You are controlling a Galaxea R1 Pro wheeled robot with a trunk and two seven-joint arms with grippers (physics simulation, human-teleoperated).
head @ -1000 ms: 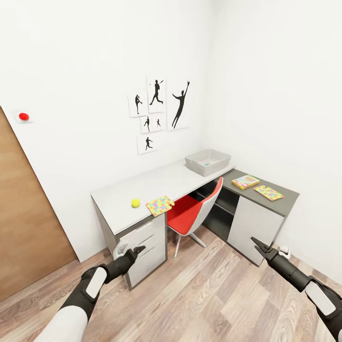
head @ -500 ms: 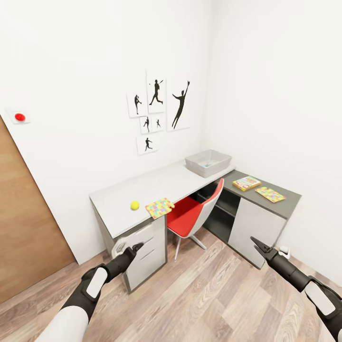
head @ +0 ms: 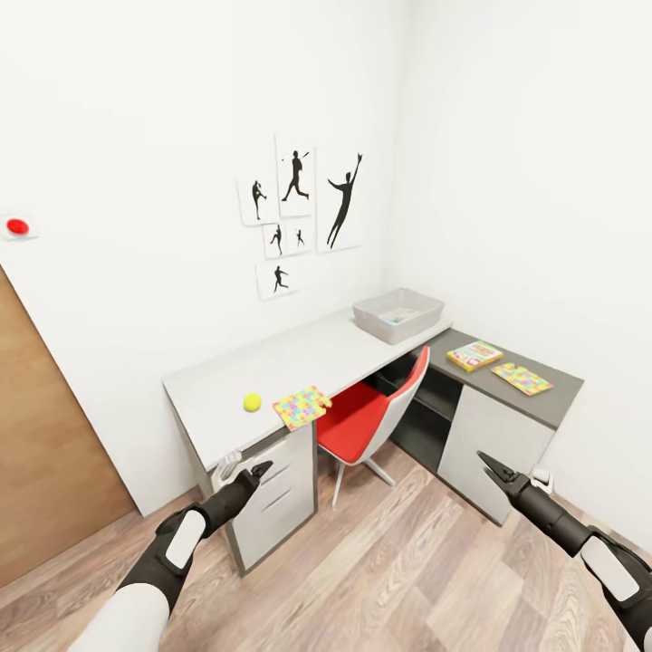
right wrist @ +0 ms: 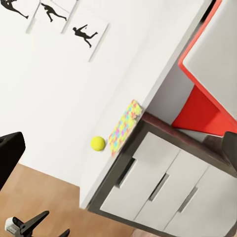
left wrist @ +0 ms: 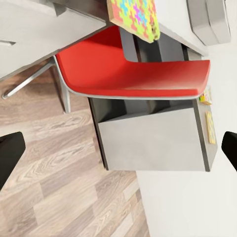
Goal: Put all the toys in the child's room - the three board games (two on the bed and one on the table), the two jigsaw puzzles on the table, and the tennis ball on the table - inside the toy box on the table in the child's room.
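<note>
The pale grey table [head: 272, 362] stands in the room's corner, joined to a dark side unit [head: 543, 394]. On the table lie the tennis ball [head: 252, 401] and a jigsaw puzzle [head: 302, 407] that overhangs the front edge. The grey toy box [head: 398, 314] sits at the table's far end with something small and teal inside. A board game [head: 474, 355] and a second jigsaw puzzle [head: 522, 378] lie on the side unit. My left gripper [head: 246, 466] and right gripper [head: 490, 465] hang open and empty over the floor, short of the table. The bed is out of view.
A red and white chair [head: 371, 412] is tucked under the table between the drawer block [head: 272, 493] and the side unit. A brown door [head: 45, 435] is at the left. Wooden floor [head: 389, 561] lies open in front of the table.
The whole view has shifted: the door and red wall button slid left and the table sits slightly lower, so the camera moved. Both arms keep the same pose, grippers open.
</note>
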